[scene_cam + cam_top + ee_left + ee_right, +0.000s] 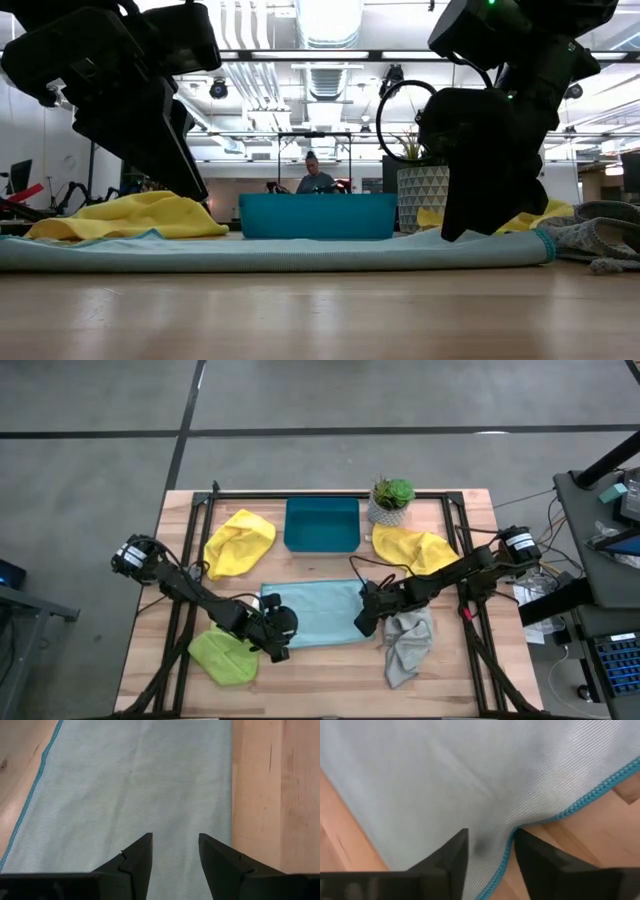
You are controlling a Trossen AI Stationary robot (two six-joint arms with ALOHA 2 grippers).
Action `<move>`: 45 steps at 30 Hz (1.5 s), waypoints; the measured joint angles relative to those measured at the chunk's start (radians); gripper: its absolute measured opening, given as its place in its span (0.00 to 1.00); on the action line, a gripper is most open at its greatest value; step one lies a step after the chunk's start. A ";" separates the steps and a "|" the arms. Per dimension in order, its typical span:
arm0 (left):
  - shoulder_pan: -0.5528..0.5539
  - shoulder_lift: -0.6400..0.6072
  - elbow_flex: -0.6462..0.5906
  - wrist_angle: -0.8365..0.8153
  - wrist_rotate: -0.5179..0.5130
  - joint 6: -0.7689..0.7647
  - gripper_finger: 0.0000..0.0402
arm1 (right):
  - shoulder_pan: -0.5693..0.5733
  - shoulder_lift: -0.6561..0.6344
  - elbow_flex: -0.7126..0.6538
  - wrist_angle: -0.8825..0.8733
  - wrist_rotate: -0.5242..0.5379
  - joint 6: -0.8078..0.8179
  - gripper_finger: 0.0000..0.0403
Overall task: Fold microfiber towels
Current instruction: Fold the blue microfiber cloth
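Right wrist view first: the right claw (487, 851) is down on the light blue towel (445, 775), its two dark fingers a narrow gap apart with the teal-stitched hem bunching up between them, so it looks to be closing on that edge rather than gripping it firmly yet. Over on the other side, the left claw (175, 857) sits low over the same towel with its fingers spread a little, cloth running straight out ahead of it and nothing visibly pinched. From above, the light blue towel (318, 613) lies flat in the middle of the surface (470, 670), long axis running left to right, and each claw is stationed at its own short end, the left claw (276, 626) at the left edge, the right claw (366, 620) at the right edge. That is the relation that matters: the towel stretches between them, so a fold would likely carry one end toward the other. Around it lie the lime green towel (223, 656), the grey towel (408, 645), two yellow towels (240, 542) and the teal tray (321, 525).
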 joint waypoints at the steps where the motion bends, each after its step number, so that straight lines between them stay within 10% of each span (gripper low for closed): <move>1: 0.000 0.000 0.000 0.000 0.000 0.000 0.36 | -0.001 0.000 0.000 0.000 0.005 -0.001 0.33; 16: -0.001 -0.003 0.000 -0.013 0.019 0.004 0.36 | -0.002 -0.058 0.000 -0.046 0.016 -0.066 0.03; 32: -0.038 -0.100 -0.029 -0.144 0.151 0.004 0.36 | -0.092 -0.293 0.001 -0.311 0.004 -0.063 0.02; 45: -0.072 -0.095 -0.175 0.006 0.110 -0.115 0.36 | -0.097 -0.042 0.186 -0.058 -0.159 -0.163 0.02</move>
